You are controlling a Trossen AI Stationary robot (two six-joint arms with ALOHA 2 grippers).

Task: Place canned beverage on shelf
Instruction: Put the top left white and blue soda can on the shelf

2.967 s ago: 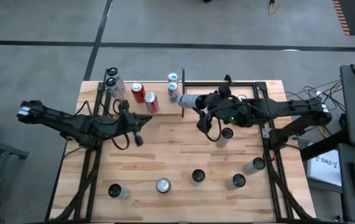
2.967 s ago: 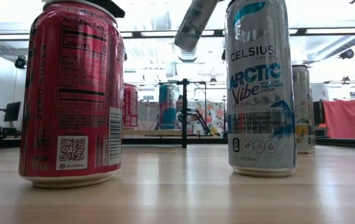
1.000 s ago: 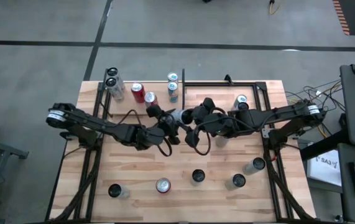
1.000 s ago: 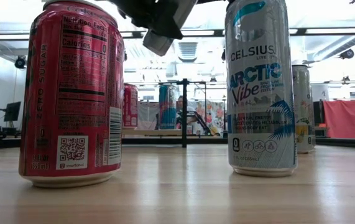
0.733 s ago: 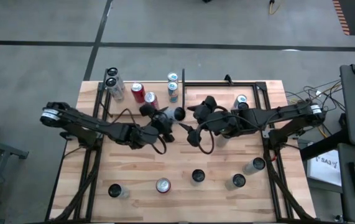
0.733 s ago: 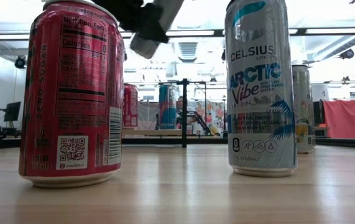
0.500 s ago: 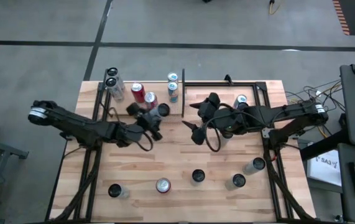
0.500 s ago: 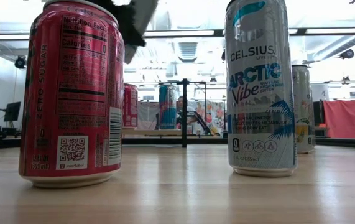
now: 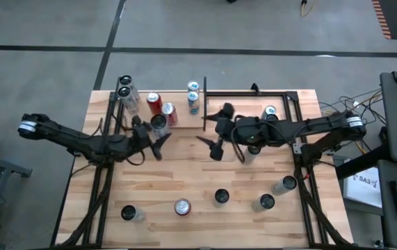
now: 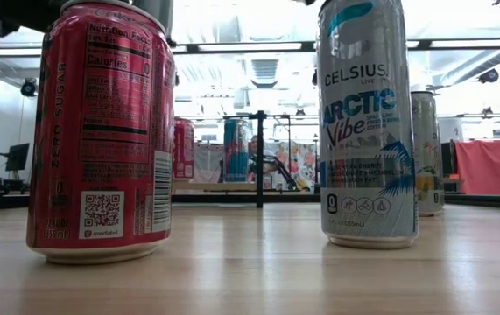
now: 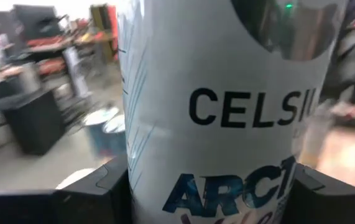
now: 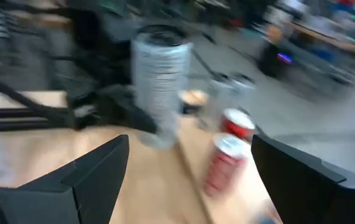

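High view — left hand [image 9: 155,132] grips white can [image 9: 158,123].

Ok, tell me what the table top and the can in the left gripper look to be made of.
Table top: pale wood planks, satin finish; grain and board seams show. White can between the left gripper's jaws: likely aluminium, glossy printed coat; the sheen and printed "CELSIU" lettering suggest it.
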